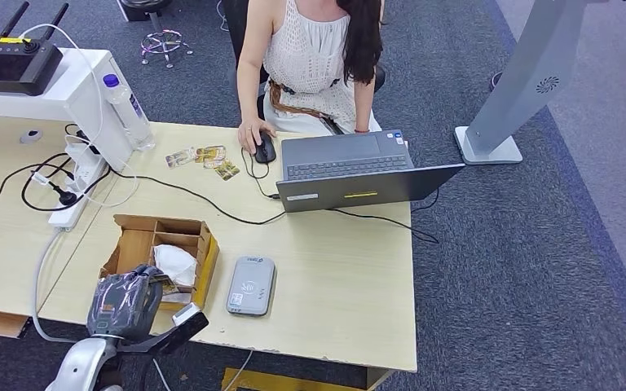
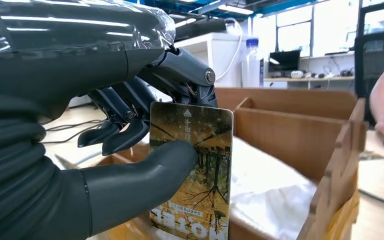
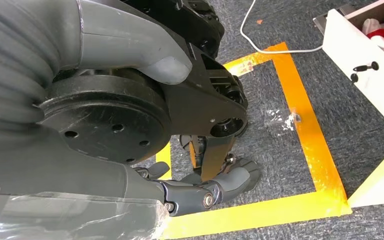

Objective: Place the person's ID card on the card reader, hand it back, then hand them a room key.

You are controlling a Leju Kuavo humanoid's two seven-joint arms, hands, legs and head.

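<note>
Left robot hand (image 2: 105,150) pinches key card (image 2: 195,175) over box (image 1: 163,252) at table (image 1: 334,293) front edge, beside reader (image 1: 251,285). Right robot hand (image 3: 200,192) hangs, fingers curled, clenched on nothing.

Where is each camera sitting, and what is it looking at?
Head view: high on the robot, looking down at the desk, card reader and a seated person; the left robot hand shows.
Left wrist view: behind the left robot hand, which pinches a card over the cardboard box.
Right wrist view: looks down at carpet and yellow tape; the right robot hand shows.
Shared: head and left wrist views both show the box and the left robot hand.
</note>
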